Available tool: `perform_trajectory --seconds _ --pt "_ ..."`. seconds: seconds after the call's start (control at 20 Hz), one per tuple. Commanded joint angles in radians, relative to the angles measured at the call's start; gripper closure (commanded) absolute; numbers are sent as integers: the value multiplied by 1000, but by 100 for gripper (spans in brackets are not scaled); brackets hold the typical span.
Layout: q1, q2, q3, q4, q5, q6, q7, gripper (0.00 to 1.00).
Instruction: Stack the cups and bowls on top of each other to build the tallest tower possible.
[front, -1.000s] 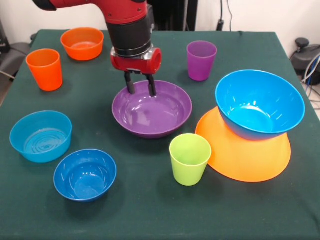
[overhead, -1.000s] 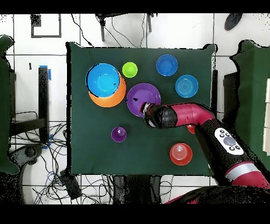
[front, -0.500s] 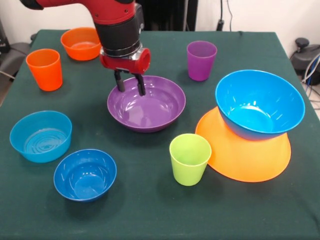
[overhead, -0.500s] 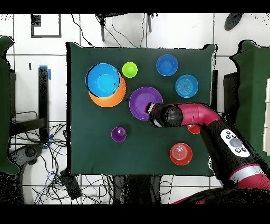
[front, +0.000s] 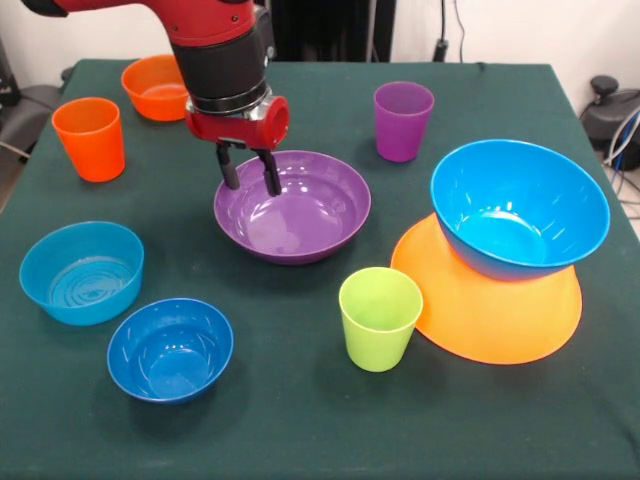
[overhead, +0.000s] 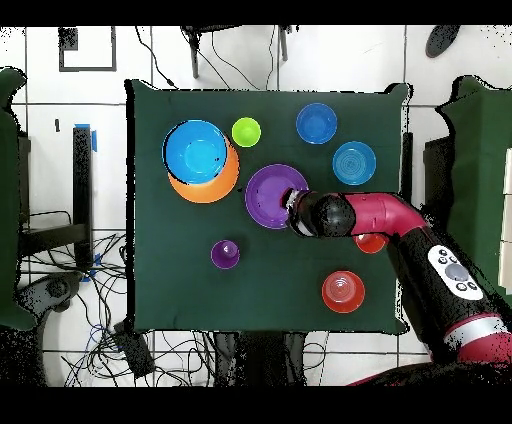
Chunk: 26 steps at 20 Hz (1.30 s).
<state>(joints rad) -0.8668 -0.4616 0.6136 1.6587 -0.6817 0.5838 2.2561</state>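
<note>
Orange-yellow bowl (front: 490, 320), upturned as the widest base, carries the blue bowl (front: 518, 205), well off to one side of the fingers (front: 270, 180). Purple bowl (front: 292, 205) sits right at them: the gripper (front: 250, 175) is wide open over its inside, holding nothing. Lime green cup (front: 380, 317) waits nearby.

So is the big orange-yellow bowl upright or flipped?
Flipped: the orange-yellow bowl lies rim-down on the table, dome up, and the blue bowl sits upright on it.
</note>
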Motion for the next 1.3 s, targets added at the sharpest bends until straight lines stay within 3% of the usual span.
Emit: perform_trajectory --seconds 0.05,0.45,1.3 --pt "6 -7 64 -51 -29 130 -332 0" --pt "-2 -36 68 -23 -9 143 -329 0" --pt "-28 2 40 -27 -67 96 -337 0"
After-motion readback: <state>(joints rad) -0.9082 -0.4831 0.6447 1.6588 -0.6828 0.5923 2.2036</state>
